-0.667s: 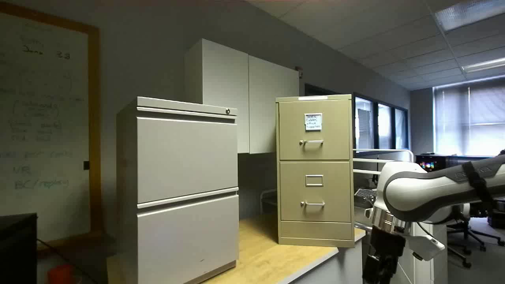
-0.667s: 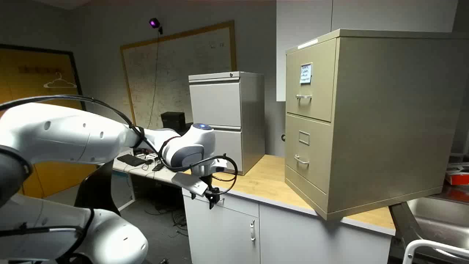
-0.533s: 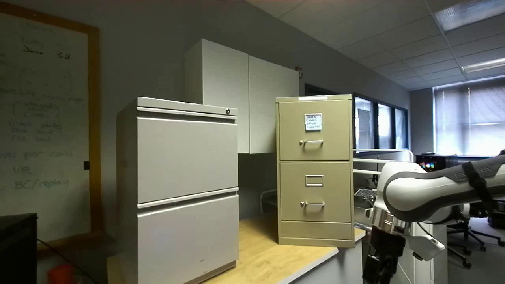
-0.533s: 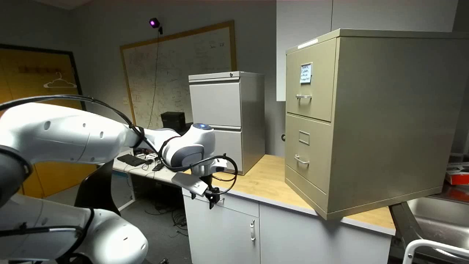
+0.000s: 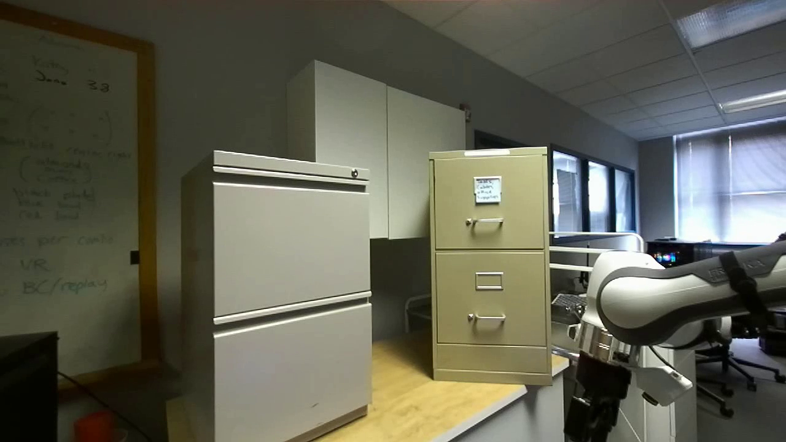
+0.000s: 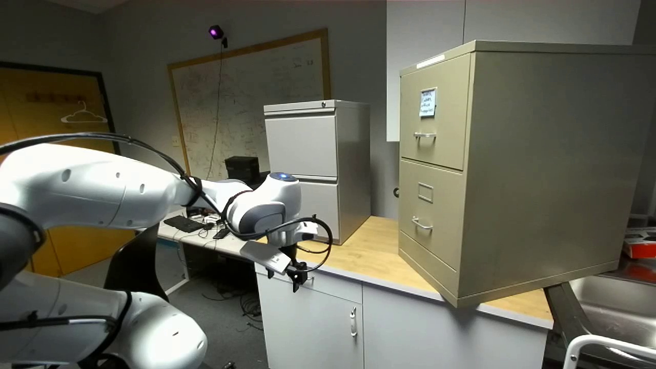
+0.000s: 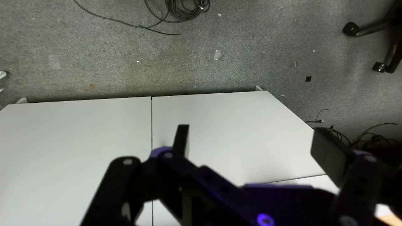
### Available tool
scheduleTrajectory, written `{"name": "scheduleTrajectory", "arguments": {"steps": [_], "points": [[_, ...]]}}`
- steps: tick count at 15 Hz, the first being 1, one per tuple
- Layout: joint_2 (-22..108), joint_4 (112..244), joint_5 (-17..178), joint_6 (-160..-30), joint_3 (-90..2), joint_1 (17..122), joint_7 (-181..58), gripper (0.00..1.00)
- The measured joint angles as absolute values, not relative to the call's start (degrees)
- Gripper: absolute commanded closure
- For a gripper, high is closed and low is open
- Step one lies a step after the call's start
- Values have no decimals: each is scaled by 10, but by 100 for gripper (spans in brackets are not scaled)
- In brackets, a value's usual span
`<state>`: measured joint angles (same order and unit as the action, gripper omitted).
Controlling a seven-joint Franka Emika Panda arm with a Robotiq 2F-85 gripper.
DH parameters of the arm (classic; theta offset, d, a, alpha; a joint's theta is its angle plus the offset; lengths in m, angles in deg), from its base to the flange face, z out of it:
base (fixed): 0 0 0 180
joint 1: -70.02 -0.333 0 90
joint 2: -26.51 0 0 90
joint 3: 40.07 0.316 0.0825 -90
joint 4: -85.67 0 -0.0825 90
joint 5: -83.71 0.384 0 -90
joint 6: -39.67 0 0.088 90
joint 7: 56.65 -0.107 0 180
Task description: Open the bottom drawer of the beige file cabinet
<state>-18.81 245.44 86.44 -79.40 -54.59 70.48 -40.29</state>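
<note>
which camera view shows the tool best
The wrist view: there the tool looms large, though blurred, and its fingers stand well apart. Both exterior views show it much smaller and dark, with less detail; in an exterior view the picture's bottom edge cuts off the tool.

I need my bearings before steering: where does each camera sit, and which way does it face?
An exterior view: nearer the sink, facing the beige file cabinet obliquely; arm at picture left.
An exterior view: nearer the grey cabinet, facing the bottom drawer almost squarely; arm at picture right.
Wrist view: behind the open fingers at picture bottom, looking down at cupboard fronts and floor.
Both exterior views share the arm and both cabinets.
</note>
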Motion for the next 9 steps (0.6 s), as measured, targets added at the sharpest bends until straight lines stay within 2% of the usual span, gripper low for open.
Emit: {"name": "scheduleTrajectory", "arguments": {"steps": [9], "points": [[-182, 2453, 865, -801, -546, 715, -406, 0]]}}
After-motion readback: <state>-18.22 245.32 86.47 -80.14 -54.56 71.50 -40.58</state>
